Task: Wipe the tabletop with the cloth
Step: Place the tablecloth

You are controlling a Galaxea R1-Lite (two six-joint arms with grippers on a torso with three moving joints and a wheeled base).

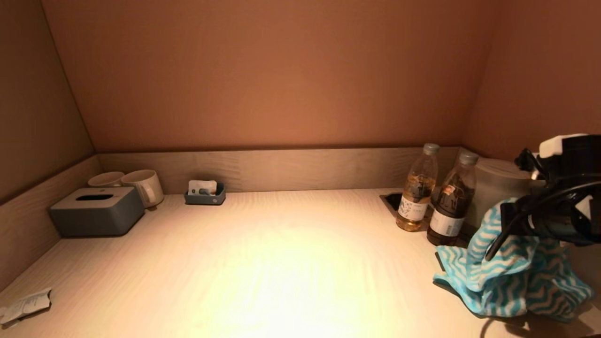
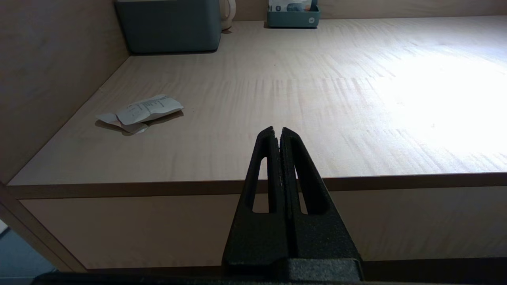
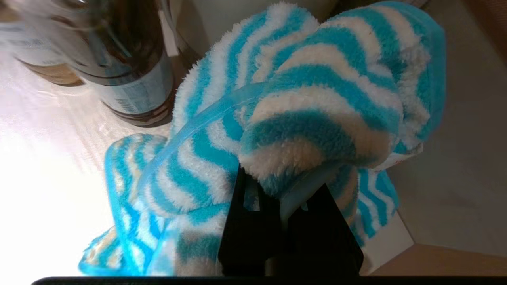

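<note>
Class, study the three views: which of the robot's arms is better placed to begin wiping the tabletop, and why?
The right. The right gripper is shut on the cloth, whose lower part rests on the tabletop beside the bottles. The left gripper is shut, empty, off the front edge.

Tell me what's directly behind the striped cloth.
Behind the striped cloth, held by the right gripper, stand a dark bottle and a white container; their lower parts are partly covered.

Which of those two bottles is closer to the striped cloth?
The dark bottle: it stands right beside the cloth held by the right tool. The pale amber bottle stands farther left.
</note>
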